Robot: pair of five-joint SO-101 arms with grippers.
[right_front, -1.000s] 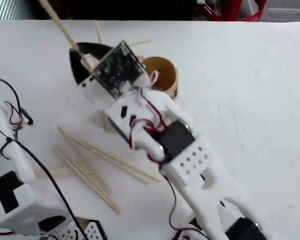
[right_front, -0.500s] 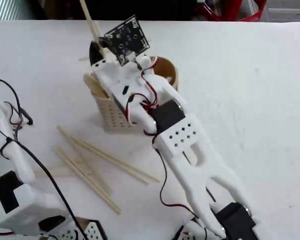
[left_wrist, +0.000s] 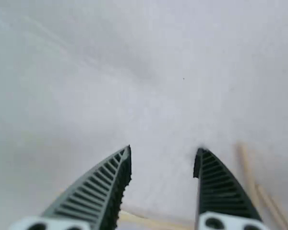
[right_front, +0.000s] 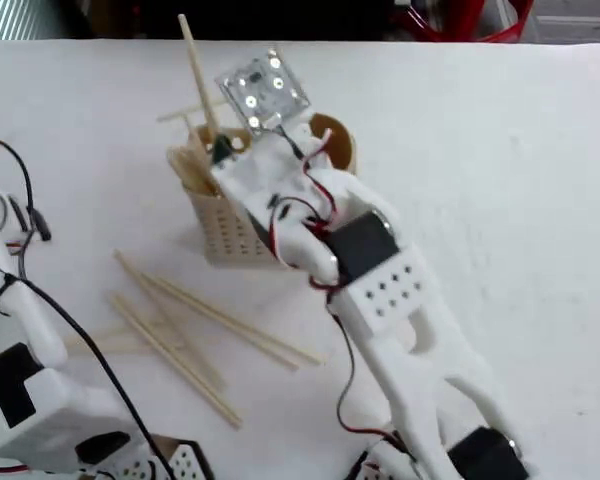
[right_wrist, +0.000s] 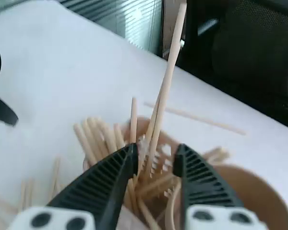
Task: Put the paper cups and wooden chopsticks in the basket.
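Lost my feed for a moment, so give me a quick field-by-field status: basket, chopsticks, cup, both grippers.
cream perforated plastic basket: on the white table, several wooden chopsticks inside
upright wooden chopstick: standing in the basket, between the right gripper's jaws
right gripper: over the basket, jaws apart
left gripper: open, above bare table
loose wooden chopsticks: lying on the table beside the basket, on the arms' side
brown paper cup: mouth up, in the basket, at its right end
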